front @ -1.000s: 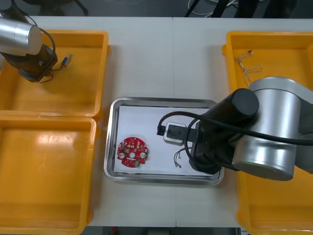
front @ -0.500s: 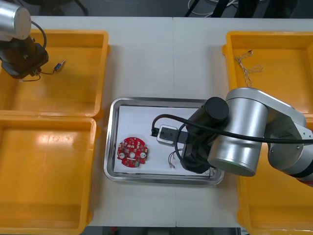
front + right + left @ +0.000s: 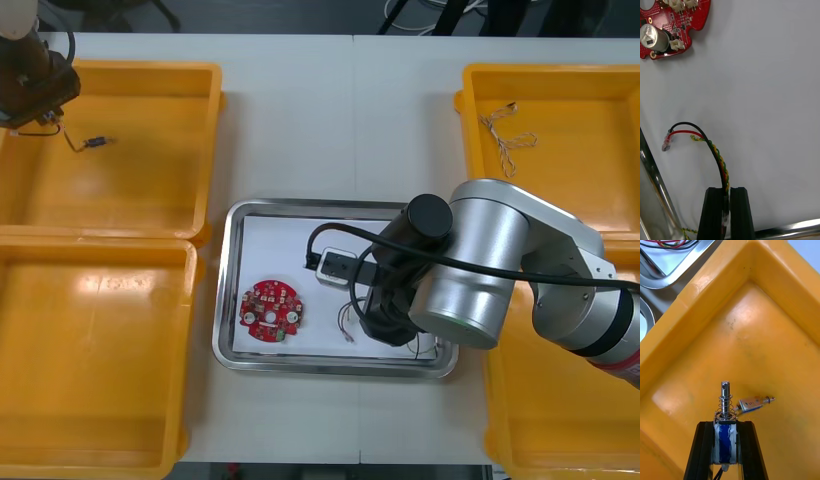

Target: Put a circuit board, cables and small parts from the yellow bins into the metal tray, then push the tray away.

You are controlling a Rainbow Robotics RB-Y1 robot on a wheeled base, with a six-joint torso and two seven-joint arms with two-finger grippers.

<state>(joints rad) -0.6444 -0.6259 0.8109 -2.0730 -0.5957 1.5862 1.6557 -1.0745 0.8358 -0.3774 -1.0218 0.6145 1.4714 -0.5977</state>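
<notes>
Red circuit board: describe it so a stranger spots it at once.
Find the metal tray between the yellow bins. The circuit board lies on its white floor, left of the cable in the right gripper. It alone is round and red.

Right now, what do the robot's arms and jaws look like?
The right arm is a fat silver cylinder with a round black joint cap and a black wrist; a black cable loops to a small pale box on it. The left arm ends in a dark wrist with thin black wiring. Both pairs of jaws are plain black, flat-sided bars.
</notes>
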